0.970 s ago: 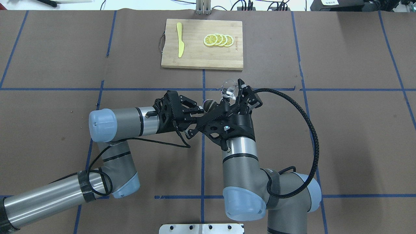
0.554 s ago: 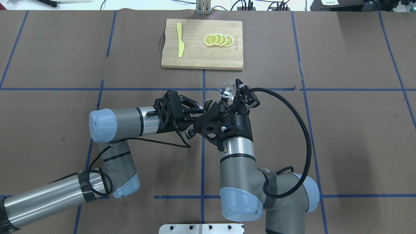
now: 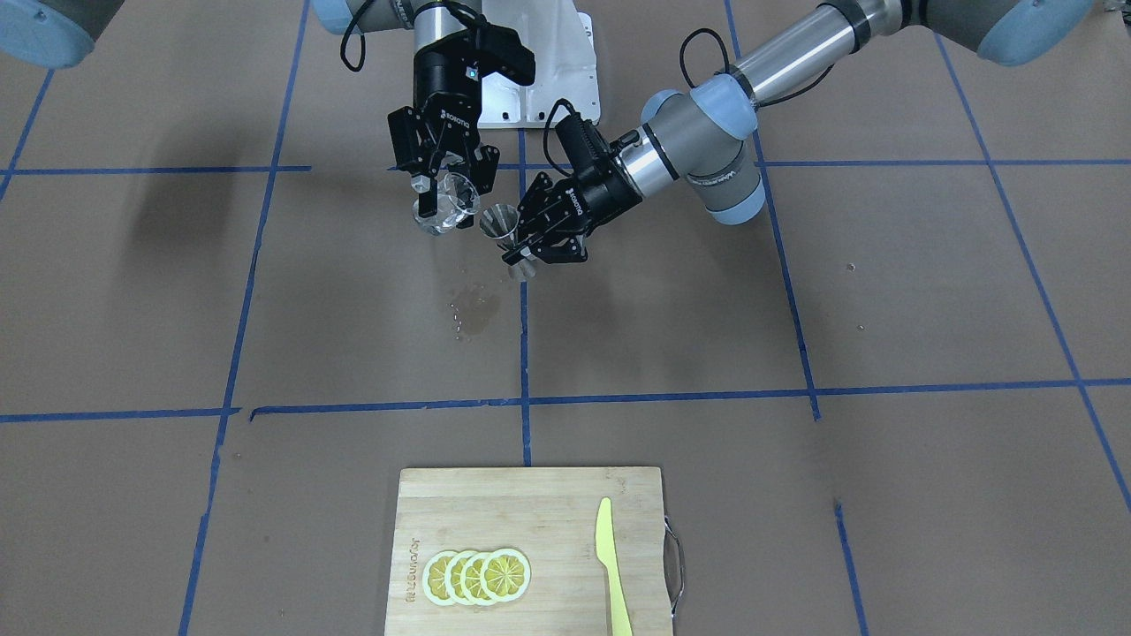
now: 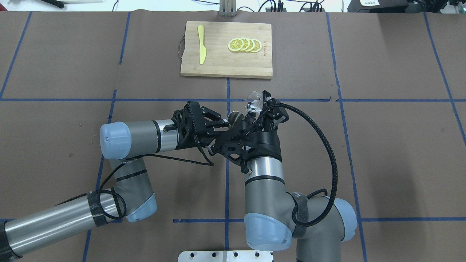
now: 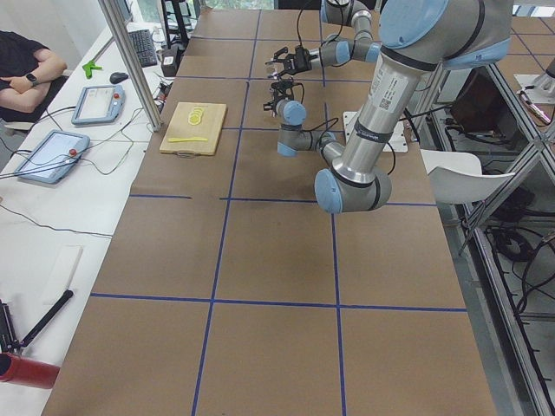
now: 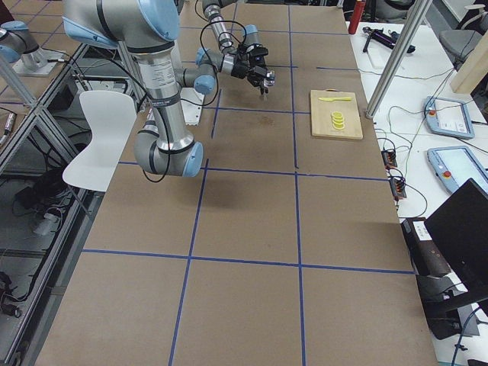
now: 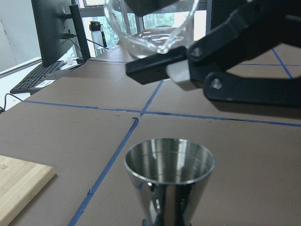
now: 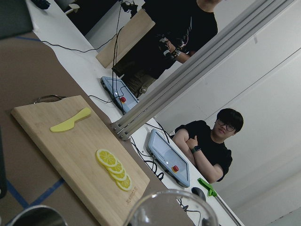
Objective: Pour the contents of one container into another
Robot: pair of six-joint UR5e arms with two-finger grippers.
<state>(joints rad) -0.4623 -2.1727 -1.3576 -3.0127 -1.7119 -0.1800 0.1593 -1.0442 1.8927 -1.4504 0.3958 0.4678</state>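
Pour being lined up.
Glass measuring cup (image 3: 444, 215) is clamped in right gripper (image 3: 452, 187), steel jigger (image 3: 502, 221) in left gripper (image 3: 527, 246); more tilt is needed.

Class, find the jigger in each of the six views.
Front-facing: jigger, upper centre.
Overhead: jigger, centre.
Exterior left: too small to tell.
Exterior right: too small to tell.
Left wrist: jigger, bottom centre.
Right wrist: its rim, bottom-left corner.
Landmark: cutting board, in all six.
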